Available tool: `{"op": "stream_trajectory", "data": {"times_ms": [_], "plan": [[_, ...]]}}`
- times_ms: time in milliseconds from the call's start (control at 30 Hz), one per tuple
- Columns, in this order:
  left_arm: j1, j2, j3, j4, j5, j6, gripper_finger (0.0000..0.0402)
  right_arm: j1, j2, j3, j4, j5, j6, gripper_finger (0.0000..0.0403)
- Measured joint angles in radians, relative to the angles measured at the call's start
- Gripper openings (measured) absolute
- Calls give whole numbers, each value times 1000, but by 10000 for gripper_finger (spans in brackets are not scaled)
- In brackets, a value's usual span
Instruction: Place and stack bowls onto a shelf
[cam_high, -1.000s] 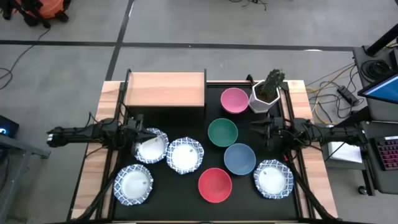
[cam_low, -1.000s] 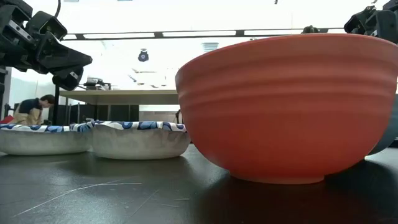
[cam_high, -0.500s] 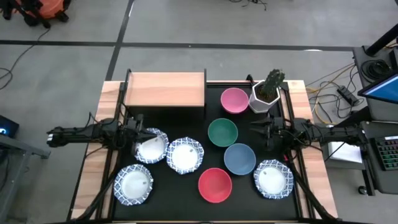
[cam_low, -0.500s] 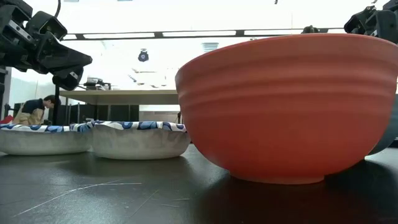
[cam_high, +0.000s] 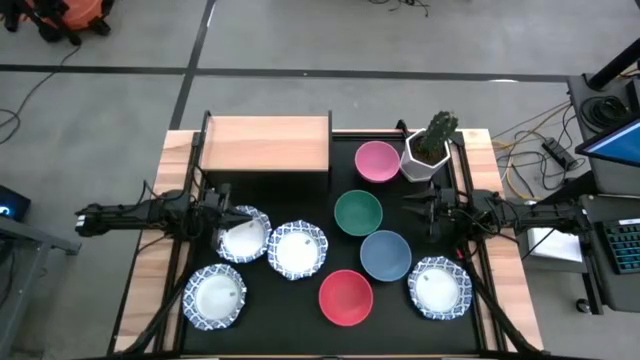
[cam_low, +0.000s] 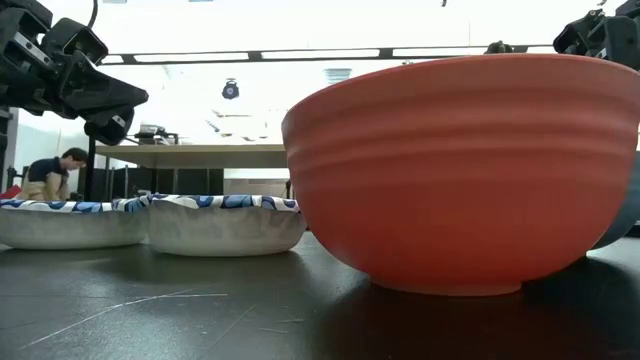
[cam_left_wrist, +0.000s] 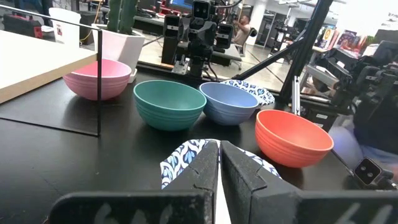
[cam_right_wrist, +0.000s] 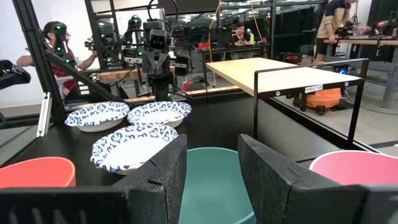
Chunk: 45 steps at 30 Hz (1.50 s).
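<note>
Eight bowls stand on their bases on the black table top: four white ones with blue rims (cam_high: 243, 236) (cam_high: 297, 250) (cam_high: 215, 296) (cam_high: 439, 287), and a pink (cam_high: 377, 161), a green (cam_high: 358, 212), a blue (cam_high: 385, 254) and a red (cam_high: 346, 297) one. The wooden-topped shelf (cam_high: 265, 145) stands at the far left with nothing on it. My left gripper (cam_high: 226, 218) (cam_left_wrist: 219, 163) is shut and hovers over the farthest white bowl (cam_left_wrist: 184, 160). My right gripper (cam_high: 413, 208) (cam_right_wrist: 212, 163) is open and hovers just right of the green bowl (cam_right_wrist: 213, 180). Both touch nothing.
A white cactus pot (cam_high: 430, 152) stands beside the pink bowl at the far right. The shelf's black frame leg (cam_left_wrist: 99, 81) rises between my left gripper and the pink bowl. The red bowl (cam_low: 460, 170) fills the low view. People show in the room behind (cam_low: 50, 175).
</note>
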Motion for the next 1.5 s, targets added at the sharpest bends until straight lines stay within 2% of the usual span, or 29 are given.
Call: {"op": "stream_trajectory", "data": {"times_ms": [1033,1167,1267,1500], "plan": [[0,0,0,0,0,0,0,0,0,0,18,0,11,134],[0,0,0,6,-3,0,0,0,10,0,145,16,50,134],[0,6,-3,98,-38,-23,0,0,26,1,247,16,38,134],[-5,33,-2,319,138,-50,0,0,136,108,249,22,20,134]]}}
